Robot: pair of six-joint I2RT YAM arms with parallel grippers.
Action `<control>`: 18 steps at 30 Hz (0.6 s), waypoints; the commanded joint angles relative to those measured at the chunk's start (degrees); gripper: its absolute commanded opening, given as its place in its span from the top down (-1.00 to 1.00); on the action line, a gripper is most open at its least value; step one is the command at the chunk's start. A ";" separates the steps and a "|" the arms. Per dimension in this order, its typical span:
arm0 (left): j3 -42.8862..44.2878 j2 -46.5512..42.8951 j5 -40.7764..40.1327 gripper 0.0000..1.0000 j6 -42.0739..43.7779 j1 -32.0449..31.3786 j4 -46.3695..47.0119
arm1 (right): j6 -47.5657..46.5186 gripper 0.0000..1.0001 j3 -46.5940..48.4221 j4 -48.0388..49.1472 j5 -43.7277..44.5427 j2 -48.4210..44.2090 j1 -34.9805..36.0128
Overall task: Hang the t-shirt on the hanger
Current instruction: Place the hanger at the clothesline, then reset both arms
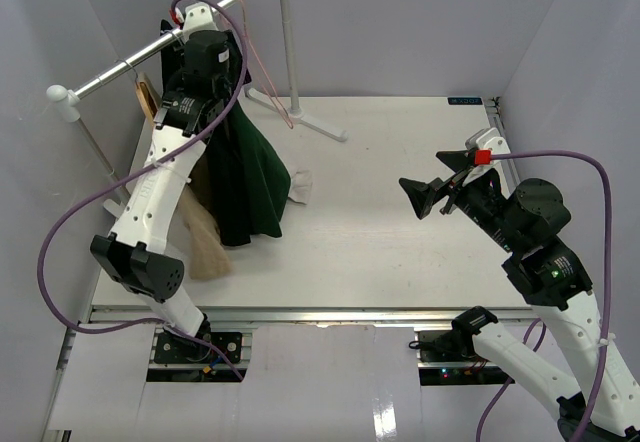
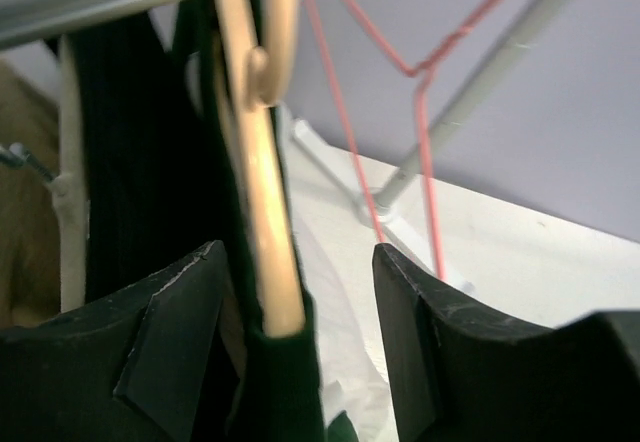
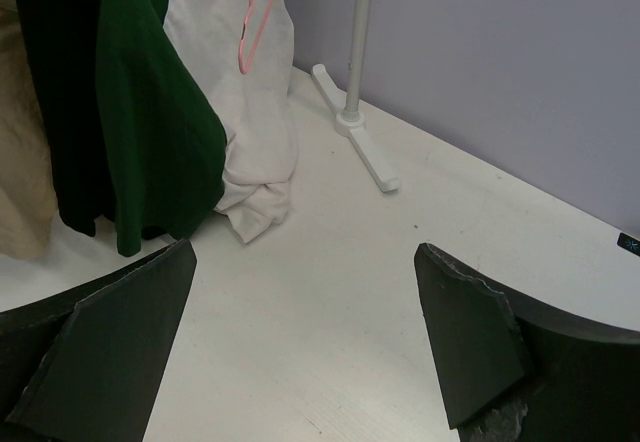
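Hanging from the rail (image 1: 170, 47) at left, the hanger (image 2: 265, 212) is carrying the t-shirt (image 1: 250, 182), whose white hem is bunching on the worktop (image 1: 400, 252). The left claw (image 2: 300, 252) is straddling the hanger, fingers wide apart. At right, the right claw (image 3: 305, 250) is hovering wide above the worktop, holding nothing.

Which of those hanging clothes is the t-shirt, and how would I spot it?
Find the metal rail at the table's back left, where clothes hang. The t-shirt is the dark green one nearest the table's middle; unlike the black garment and tan garment beside it, it has a cream-white panel.
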 commanded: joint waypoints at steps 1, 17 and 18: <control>-1.61 -8.16 15.75 -0.49 6.49 0.27 5.09 | 0.04 -0.93 0.35 3.57 0.31 -0.24 0.32; -11.61 -15.69 16.14 -0.59 4.02 0.27 2.55 | 0.13 -0.93 1.55 2.53 -0.29 0.01 0.39; -13.37 -16.37 17.20 -0.59 4.69 0.27 2.92 | 0.15 -0.93 1.50 2.56 -0.42 0.13 0.39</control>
